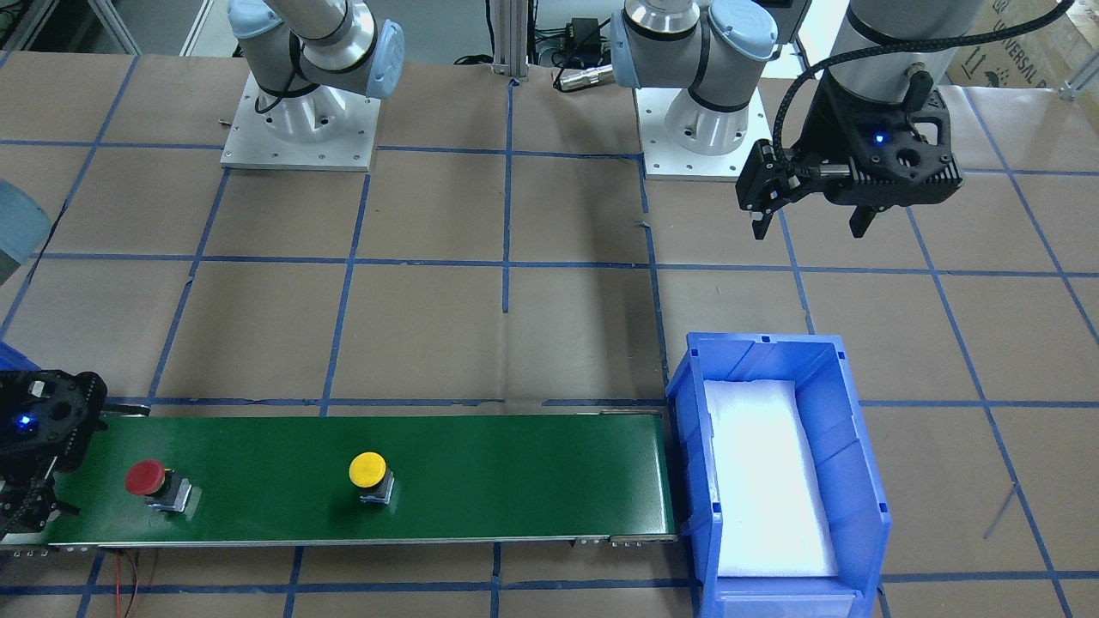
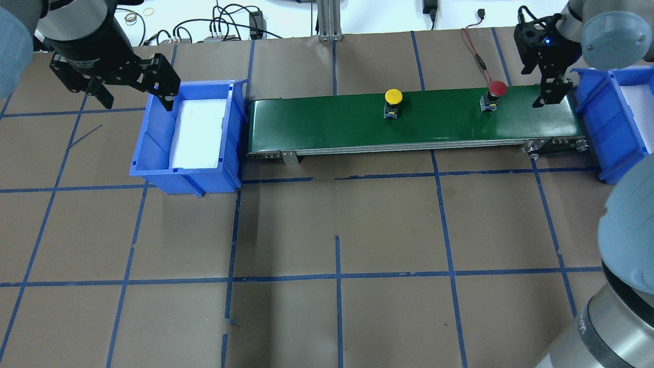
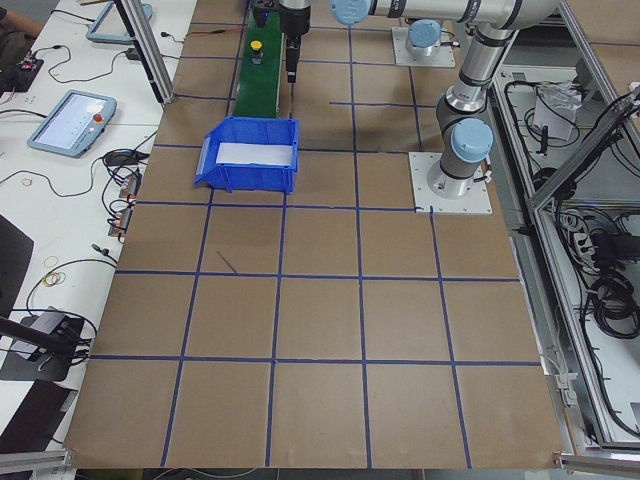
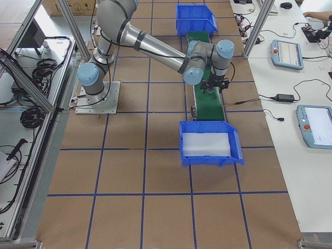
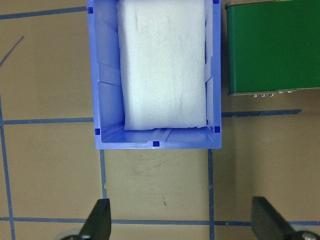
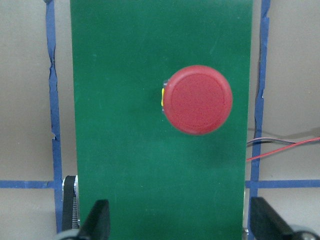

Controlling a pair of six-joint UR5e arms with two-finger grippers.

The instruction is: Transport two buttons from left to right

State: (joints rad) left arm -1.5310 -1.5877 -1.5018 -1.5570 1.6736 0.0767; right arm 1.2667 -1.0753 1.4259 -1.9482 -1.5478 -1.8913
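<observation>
- Covering the table (image 2: 337,220), brown paper carries a blue tape grid.
- Between 2 blue bins runs the green belt (image 2: 460,120). The left bin (image 2: 153,171) shows whole, lined with white foam (image 2: 196,133), while the right bin (image 2: 598,122) is cut by the overhead view's edge.
- Over bare paper just short of the left bin hangs the left gripper (image 5: 182,222), fingers spread wide and empty. Its wrist view shows this best.
- Above the belt's right end hangs the right gripper (image 6: 181,225), also wide and empty. The front view crops it.
- Just ahead of it the red button (image 6: 199,100) stands on the belt, clear of both fingers. Its cap hides its body in the wrist view, but the overhead shows it.
- Mid-belt stands the yellow button (image 2: 393,97), outside both wrist views.
</observation>
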